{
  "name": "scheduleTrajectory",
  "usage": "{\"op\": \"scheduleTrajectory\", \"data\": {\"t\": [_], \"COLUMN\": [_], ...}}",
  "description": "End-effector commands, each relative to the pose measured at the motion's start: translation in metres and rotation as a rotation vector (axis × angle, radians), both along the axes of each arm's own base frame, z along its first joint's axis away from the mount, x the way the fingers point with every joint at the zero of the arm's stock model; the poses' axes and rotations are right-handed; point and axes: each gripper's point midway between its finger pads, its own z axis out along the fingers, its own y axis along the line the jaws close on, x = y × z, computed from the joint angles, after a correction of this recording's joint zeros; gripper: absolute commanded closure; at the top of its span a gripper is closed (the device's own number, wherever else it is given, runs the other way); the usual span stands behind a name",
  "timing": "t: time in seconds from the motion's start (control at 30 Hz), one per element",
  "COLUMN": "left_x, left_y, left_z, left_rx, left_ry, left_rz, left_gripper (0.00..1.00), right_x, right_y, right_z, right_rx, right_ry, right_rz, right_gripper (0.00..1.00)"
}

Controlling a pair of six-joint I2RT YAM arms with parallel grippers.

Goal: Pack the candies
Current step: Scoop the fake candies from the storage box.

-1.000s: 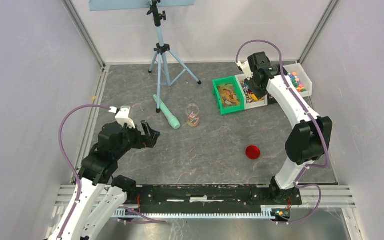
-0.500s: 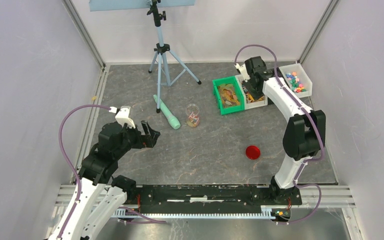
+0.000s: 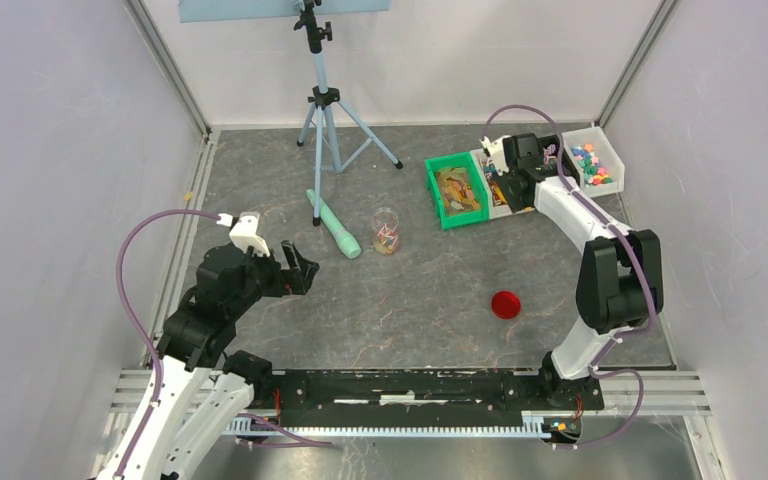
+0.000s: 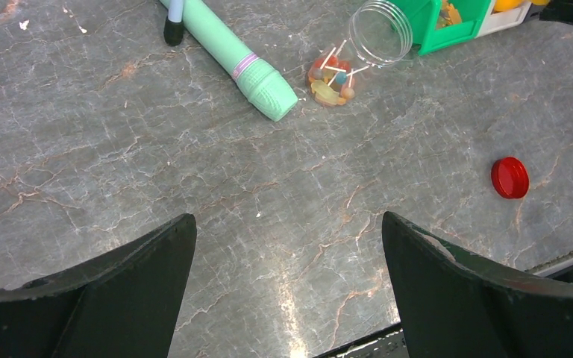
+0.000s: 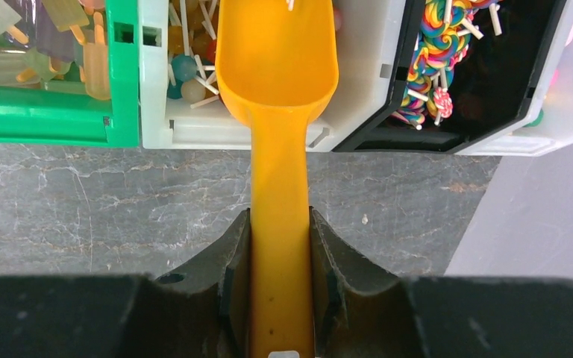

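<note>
My right gripper point(image 5: 280, 224) pinches the orange scoop point(image 5: 277, 67) lengthwise, its bowl straight ahead over the white bin point(image 5: 194, 133), candies point(image 5: 185, 71) just left; left gripper point(image 4: 287, 220) spread.

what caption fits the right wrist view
Right tool grips an orange scoop over the white bin of candies.

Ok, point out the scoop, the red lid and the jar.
scoop point(image 5: 277, 67), right wrist view, on its bowl.
red lid point(image 4: 509, 177), left wrist view, on its top.
jar point(image 3: 386, 231), top view, on its clear side.
</note>
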Motion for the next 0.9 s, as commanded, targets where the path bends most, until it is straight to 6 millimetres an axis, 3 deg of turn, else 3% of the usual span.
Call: {"op": "scheduleTrajectory", "data": {"t": [0.0, 0.43, 0.87], "left_x": [0.003, 0.003, 0.003], "left_y": [0.0, -0.001, 0.0], "left_z": [0.007, 0.006, 0.007], "left_rx": [-0.001, -0.003, -0.003], "left_ry": [-0.033, -0.031, -0.035], "left_rz": [0.001, -0.004, 0.001], "left_gripper": [0.0, 0.0, 0.0], "right_x": [0.005, -0.005, -0.001], "right_y": [-0.001, -0.008, -0.006], "right_z": [0.005, -0.012, -0.012], "right_rx": [0.058, 0.101, 0.149], "right_ry": [-0.082, -0.147, -0.228], "right_rz": [-0.012, -0.009, 0.002], "right_gripper": [1.0, 1.0, 1.0]}}
